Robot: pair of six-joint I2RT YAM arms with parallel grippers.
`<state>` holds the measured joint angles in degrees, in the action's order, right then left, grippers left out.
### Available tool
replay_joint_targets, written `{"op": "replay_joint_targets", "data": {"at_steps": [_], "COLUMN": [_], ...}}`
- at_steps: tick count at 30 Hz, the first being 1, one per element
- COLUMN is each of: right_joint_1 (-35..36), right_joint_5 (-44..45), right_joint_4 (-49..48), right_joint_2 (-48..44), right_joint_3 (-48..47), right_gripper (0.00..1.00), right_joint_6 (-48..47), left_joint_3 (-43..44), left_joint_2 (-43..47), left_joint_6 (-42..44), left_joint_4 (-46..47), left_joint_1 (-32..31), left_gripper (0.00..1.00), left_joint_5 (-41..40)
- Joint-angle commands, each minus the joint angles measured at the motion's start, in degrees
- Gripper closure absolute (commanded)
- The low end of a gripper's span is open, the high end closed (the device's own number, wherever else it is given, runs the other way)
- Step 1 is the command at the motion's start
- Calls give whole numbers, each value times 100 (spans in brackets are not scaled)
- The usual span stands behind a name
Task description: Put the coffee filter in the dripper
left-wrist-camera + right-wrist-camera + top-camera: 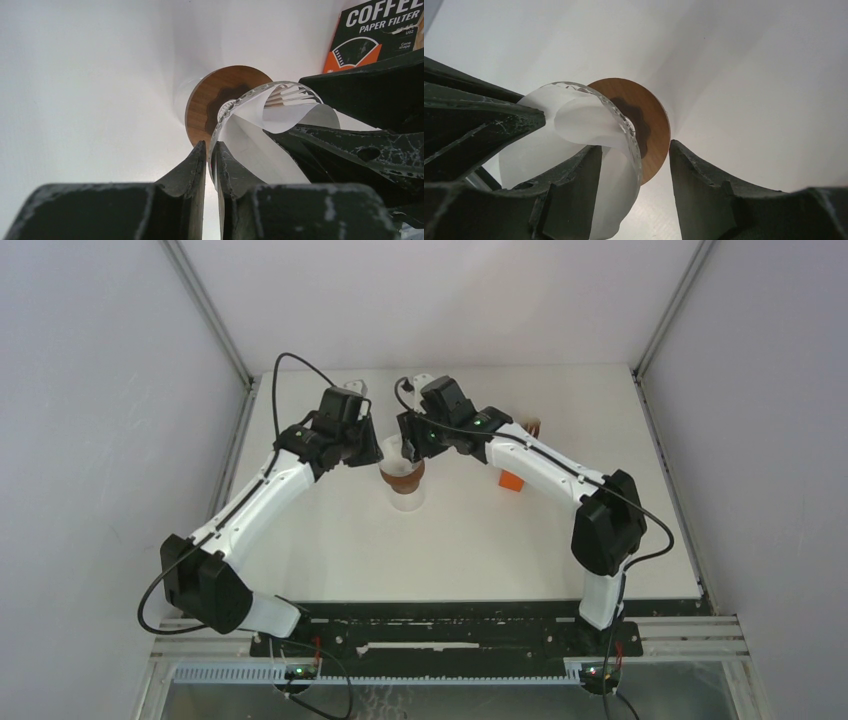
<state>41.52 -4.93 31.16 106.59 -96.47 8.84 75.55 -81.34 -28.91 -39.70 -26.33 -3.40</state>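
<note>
The dripper (402,477) is a clear glass cone with a round brown collar, standing on a glass cup at the table's middle. The white coffee filter (393,450) sits as a cone inside it. In the left wrist view my left gripper (209,146) is shut, pinching the filter (280,135) edge together with the glass rim, above the collar (207,100). In the right wrist view my right gripper (634,147) is open: one finger (574,185) is inside the filter (574,120), the other outside the collar (654,125). Both grippers, left (375,452) and right (410,445), meet over the dripper.
An orange coffee paper filter box (511,481) lies right of the dripper, partly under the right arm, and shows in the left wrist view (380,30). A small brown-edged item (533,425) sits behind the right forearm. Enclosure walls stand left, right and behind.
</note>
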Motion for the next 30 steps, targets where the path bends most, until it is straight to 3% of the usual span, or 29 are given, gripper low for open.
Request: {"op": "replay_joint_targets", "data": {"at_steps": [1,18,30], "right_joint_1": [-68,-449,-460], "right_joint_5": [-288,-824,-1025], "right_joint_4": [-343,-1015,-1367], "right_joint_2": [-324,-837,-1200], "right_joint_3": [109,835,1062], "right_gripper": [39,39,38], "right_joint_6": [179,643,654], "left_joint_3": [125,125,143], "left_joint_2": [48,39,88], "left_joint_6": [109,111,98], "left_joint_4": [113,112,121], "left_joint_1": [29,18,11], "left_gripper": [83,83,78], "left_joint_5": [-86,-47,1]}}
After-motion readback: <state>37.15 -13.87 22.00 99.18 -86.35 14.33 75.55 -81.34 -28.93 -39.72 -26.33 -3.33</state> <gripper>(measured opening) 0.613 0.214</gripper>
